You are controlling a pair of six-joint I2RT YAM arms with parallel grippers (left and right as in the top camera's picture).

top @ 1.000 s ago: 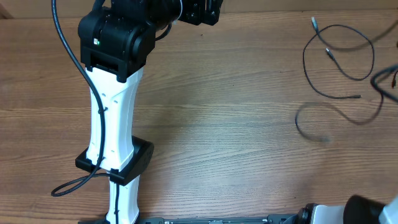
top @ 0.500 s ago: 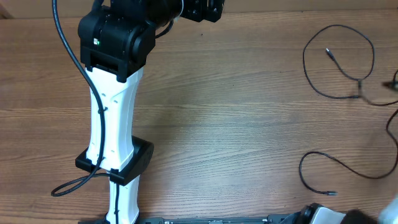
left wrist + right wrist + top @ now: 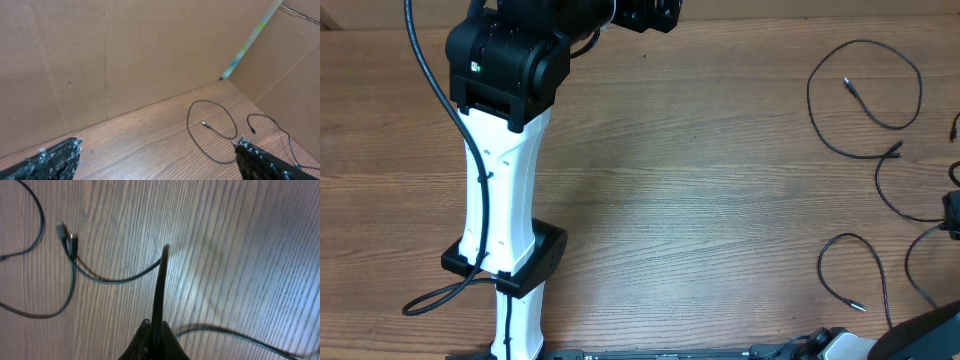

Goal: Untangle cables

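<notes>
Left arm (image 3: 505,170) runs from 6 to 12 o'clock along left third of table (image 3: 700,200). Left gripper (image 3: 157,144) spread wide, holding nothing, close to cardboard wall (image 3: 100,60) at far edge. Wide stretch of open wood from arm to 3 o'clock side. Cables (image 3: 878,180) crowd 3 o'clock edge: round loop at 2, looser loops toward 4, strands running off frame. Right gripper (image 3: 156,330) pressed together, pinching one of the cables partway along its length.
</notes>
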